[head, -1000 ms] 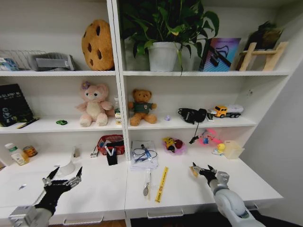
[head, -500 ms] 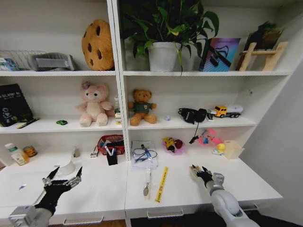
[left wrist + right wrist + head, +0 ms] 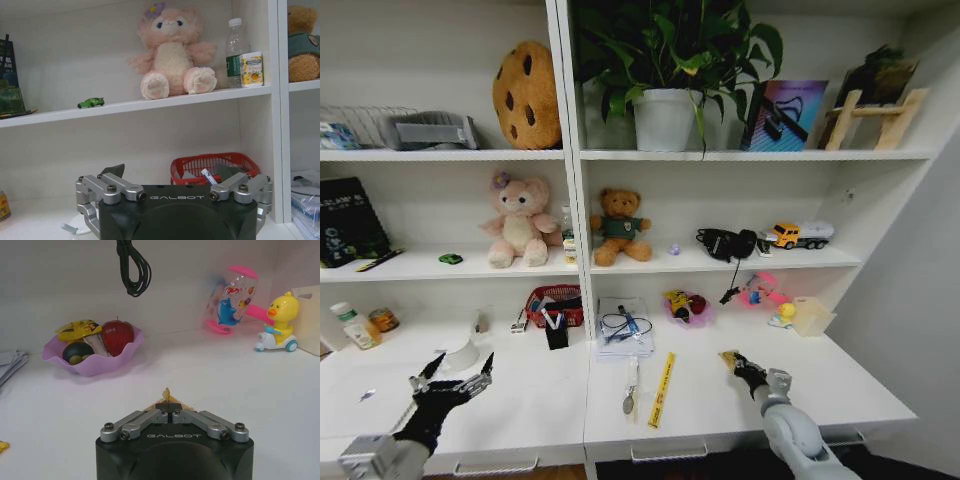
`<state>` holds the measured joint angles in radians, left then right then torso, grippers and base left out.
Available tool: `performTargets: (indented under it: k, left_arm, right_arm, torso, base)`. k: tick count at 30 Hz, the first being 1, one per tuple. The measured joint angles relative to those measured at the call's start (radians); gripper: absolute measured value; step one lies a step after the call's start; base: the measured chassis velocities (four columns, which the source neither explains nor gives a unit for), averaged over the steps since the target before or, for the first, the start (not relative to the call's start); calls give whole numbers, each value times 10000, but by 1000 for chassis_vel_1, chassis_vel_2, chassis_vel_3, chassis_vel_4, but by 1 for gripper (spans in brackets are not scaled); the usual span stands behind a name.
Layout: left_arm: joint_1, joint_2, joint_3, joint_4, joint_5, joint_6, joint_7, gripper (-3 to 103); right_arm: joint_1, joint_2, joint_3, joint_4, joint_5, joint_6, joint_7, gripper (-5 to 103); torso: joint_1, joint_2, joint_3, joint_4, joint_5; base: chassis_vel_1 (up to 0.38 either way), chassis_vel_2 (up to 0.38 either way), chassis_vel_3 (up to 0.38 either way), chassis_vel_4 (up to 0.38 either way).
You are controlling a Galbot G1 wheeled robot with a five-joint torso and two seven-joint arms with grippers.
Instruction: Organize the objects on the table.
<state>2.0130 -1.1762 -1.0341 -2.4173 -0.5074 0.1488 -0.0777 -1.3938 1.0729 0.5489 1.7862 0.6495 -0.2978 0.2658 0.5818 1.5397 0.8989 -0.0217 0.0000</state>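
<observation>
1. The right hand (image 3: 738, 364) sits low over the right half of the white surface (image 3: 520, 400), its fingers pinched shut on a small tan wrapper-like scrap (image 3: 168, 393) whose tip pokes out between the pads.
2. The left hand (image 3: 452, 384) hovers over the left half of the surface, fingers spread wide and holding nothing.
3. The step in hand looks like carrying the scrap to a holder. To do it well, I would keep the pinch firm, since the piece is thin and could slip, and lift clear of the surface before travelling.
4. The likeliest landing spot, as a guess, is the pink bowl (image 3: 95, 360) of snacks ahead of the right hand. Approach it from above so the rim is not nudged.
5. The other loose things lie between the arms: a yellow ruler (image 3: 663, 388) beside a spoon-like tool (image 3: 630, 390).
6. The right wrist view shows the scrap's pointed end and the closed pads, while the head view shows only a tan speck at the hand.
7. The left wrist view brings out a green toy car (image 3: 91, 102) on the shelf and a red basket (image 3: 215, 165) behind the left hand.
</observation>
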Motion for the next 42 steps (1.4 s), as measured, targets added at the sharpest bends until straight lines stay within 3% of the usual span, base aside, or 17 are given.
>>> performTargets:
  k: [6,9,11,17,25,30,42]
  left_arm:
    - [0,0,0,0,0,0,0,100]
    - [0,0,0,0,0,0,0,100]
    - [0,0,0,0,0,0,1,100]
    - [0,0,0,0,0,0,1,100]
    - [0,0,0,0,0,0,1,100]
    - [0,0,0,0,0,0,0,100]
    - [0,0,0,0,0,0,1,100]
  right_arm:
    - [12,-28,77,37,6,15,-63,0]
    - [165,-189,216,117,-8,274,-525,0]
    - [913,-796,66,-87,288,875,-1501,0]
    - [2960,-1154,-1009,-1369,583,1133,-2229,0]
    - [4536,-909,-2300,-2842,685,1163,-2337,0]
    - [5378,-402,-2991,-3951,322,1403,-2357,0]
    - [5456,-182,-2970,-4681,-623,2216,-2524,0]
  torso:
    - [0,0,0,0,1]
    - [0,0,0,0,1]
    - [-1,0,0,-2,-1]
    - [0,-1,1,6,1]
    - [0,-1,1,1,1]
    - [0,-1,1,1,0]
    - [-1,1,0,-2,-1]
  base:
    - [0,0,0,0]
    - [0,0,0,0]
    - [0,0,0,0]
    - [0,0,0,0]
    - [0,0,0,0]
    - [0,0,0,0]
    - [0,0,0,0]
